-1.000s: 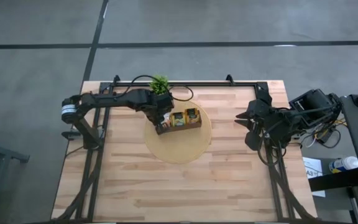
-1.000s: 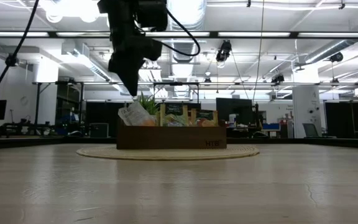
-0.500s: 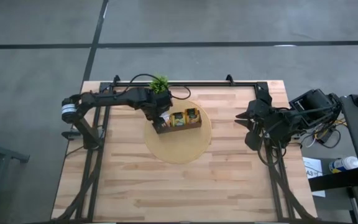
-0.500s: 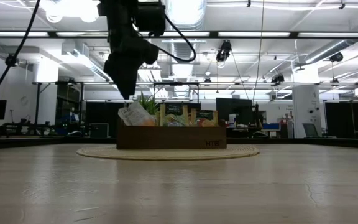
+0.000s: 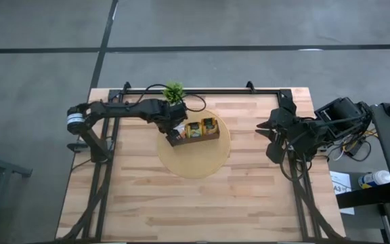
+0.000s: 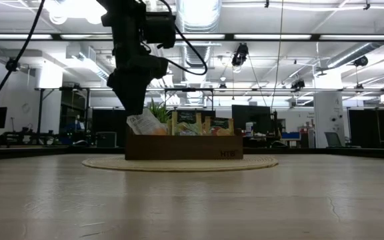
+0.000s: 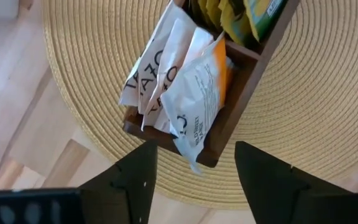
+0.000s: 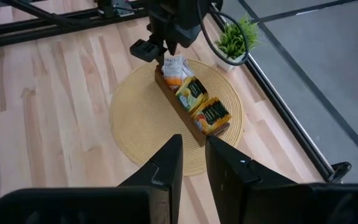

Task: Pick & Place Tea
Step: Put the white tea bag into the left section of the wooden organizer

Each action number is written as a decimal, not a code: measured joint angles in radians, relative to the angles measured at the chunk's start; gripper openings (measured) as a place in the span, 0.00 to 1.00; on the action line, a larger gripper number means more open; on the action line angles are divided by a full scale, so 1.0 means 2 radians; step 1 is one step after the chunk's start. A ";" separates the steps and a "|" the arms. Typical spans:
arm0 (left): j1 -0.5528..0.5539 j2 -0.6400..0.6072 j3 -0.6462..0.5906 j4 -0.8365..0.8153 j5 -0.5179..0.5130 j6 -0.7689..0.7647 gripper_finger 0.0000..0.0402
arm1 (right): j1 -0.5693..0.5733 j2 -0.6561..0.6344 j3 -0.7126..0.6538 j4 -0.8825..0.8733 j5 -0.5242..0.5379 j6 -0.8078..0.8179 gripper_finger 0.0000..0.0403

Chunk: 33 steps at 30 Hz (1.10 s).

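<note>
White-and-orange tea sachets (image 7: 188,93) crammed upright and leaning in the end compartment of the brown tray (image 5: 193,131) on the round woven mat (image 5: 193,161), one poking over the rim. Left end effector (image 7: 194,180) right above them, fingers spread, holding nothing. Right end effector (image 5: 261,127) parked out at 3 o'clock, nearly closed, empty. Bare desk (image 5: 195,210) toward 6 o'clock.

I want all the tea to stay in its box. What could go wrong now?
1. The white-and-orange sachets stick out over the end of the brown tray, one leaning past its rim; it might slip onto the round mat.
2. The left gripper hangs open just above those sachets; moving off, a finger could snag one.
3. The potted plant stands close behind that arm and might get bumped.
</note>
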 joint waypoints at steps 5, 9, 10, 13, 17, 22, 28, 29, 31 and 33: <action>0.000 0.000 -0.020 0.020 0.000 -0.005 0.41 | 0.000 0.000 0.000 0.000 0.000 0.000 0.17; 0.000 0.000 -0.033 0.024 0.000 -0.013 0.22 | 0.000 0.000 0.000 0.000 0.000 0.000 0.17; 0.000 0.000 -0.033 0.024 0.000 -0.013 0.15 | 0.000 0.000 0.000 0.000 0.000 0.000 0.17; 0.000 0.000 -0.031 0.024 0.000 -0.011 0.03 | 0.000 0.000 0.000 0.000 0.000 0.000 0.17; 0.000 0.000 -0.019 0.024 0.000 -0.010 0.00 | 0.000 0.000 0.000 0.000 0.000 0.000 0.17; 0.000 0.000 0.009 0.009 0.014 0.005 0.00 | 0.000 0.000 0.000 0.000 0.000 0.000 0.17; 0.000 0.000 0.044 -0.024 0.033 0.036 0.00 | 0.000 0.000 0.000 0.000 0.000 0.000 0.17; 0.000 0.000 0.046 -0.028 0.036 0.043 0.00 | 0.000 0.000 0.000 0.000 0.000 0.000 0.17; 0.000 0.000 0.047 -0.033 0.040 0.056 0.00 | 0.000 0.000 0.000 0.000 0.000 0.000 0.17; 0.000 0.000 0.047 -0.036 0.044 0.067 0.00 | 0.000 0.000 0.000 0.000 -0.001 0.000 0.17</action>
